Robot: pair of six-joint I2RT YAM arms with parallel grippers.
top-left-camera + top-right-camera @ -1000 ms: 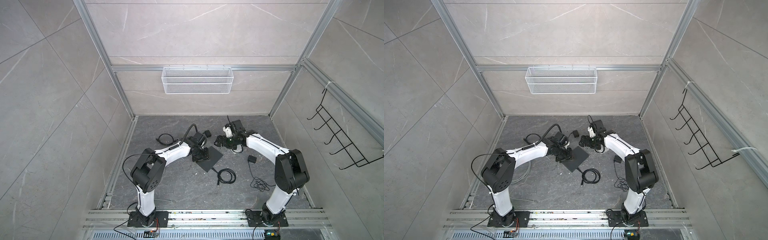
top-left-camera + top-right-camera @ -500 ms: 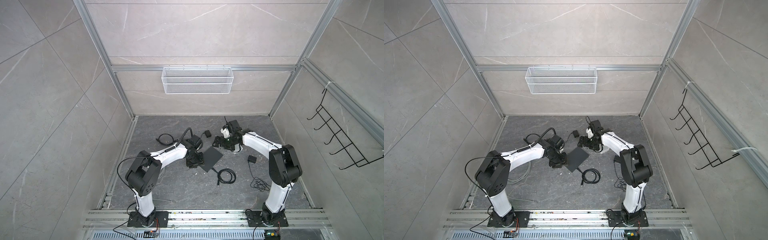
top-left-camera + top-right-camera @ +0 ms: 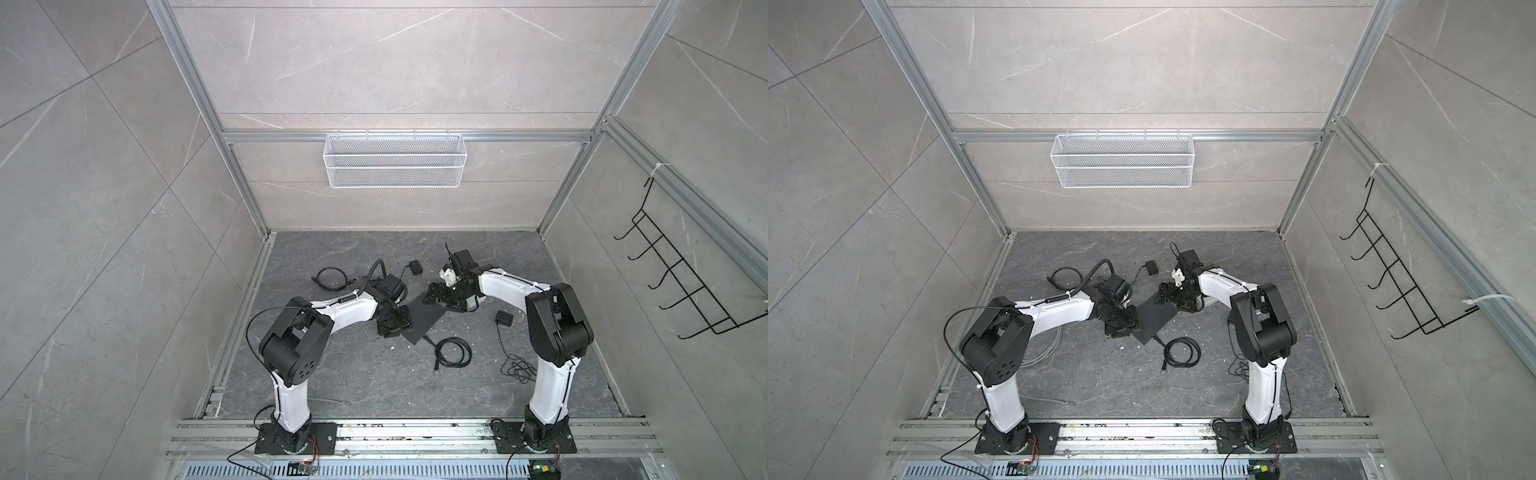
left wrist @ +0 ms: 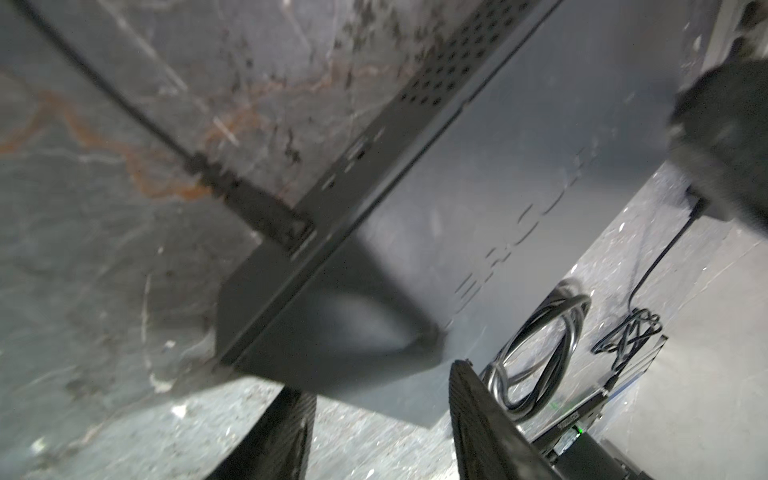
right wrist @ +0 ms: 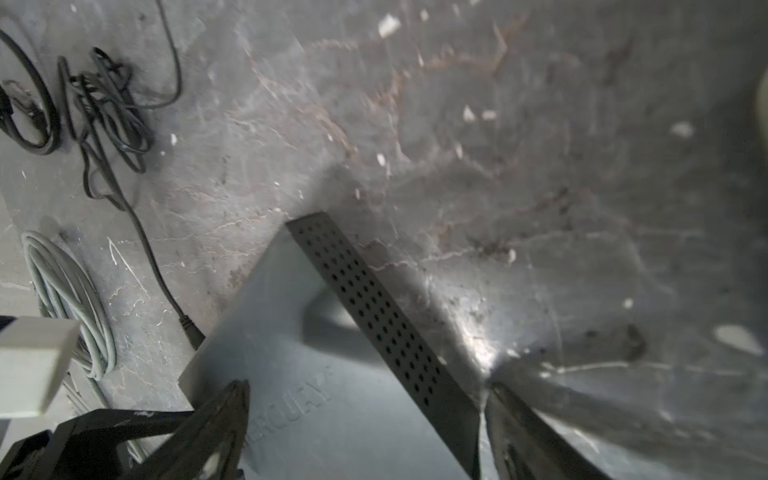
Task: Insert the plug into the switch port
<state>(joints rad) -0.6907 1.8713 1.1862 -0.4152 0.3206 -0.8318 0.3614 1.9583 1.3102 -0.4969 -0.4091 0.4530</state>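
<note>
- While the switch (image 3: pixel 424 318) lies flat and skewed at mid-tabletop (image 3: pixel 374 386), both arms crowd it: the left tool (image 4: pixel 378 380) at its left edge, the right tool (image 5: pixel 370 386) at its far-right corner.
- Left tool: jaws partly apart, holding nothing, with a corner of the switch just beyond their tips.
- Right tool: jaws spread wide astride the switch's perforated side, gripping nothing.
- Plug (image 4: pixel 274 218): its black body butts into the switch's side face close to one corner; blur hides whether it is fully home.
- Likely step: finishing or checking the seating.
- Risk: nothing clamps the switch, so a push on the plug would probably slide or turn the switch rather than drive the plug in.
- Risk: a half-seated plug could be levered out if a jaw snags its lead (image 4: pixel 124 99), or if the cable coil (image 3: pixel 453 353) lying just near-right of the switch gets dragged.
- Risk: with both tools close together over one small switch, a careless reach could knock them together or skew the switch out of line with the plug.
</note>
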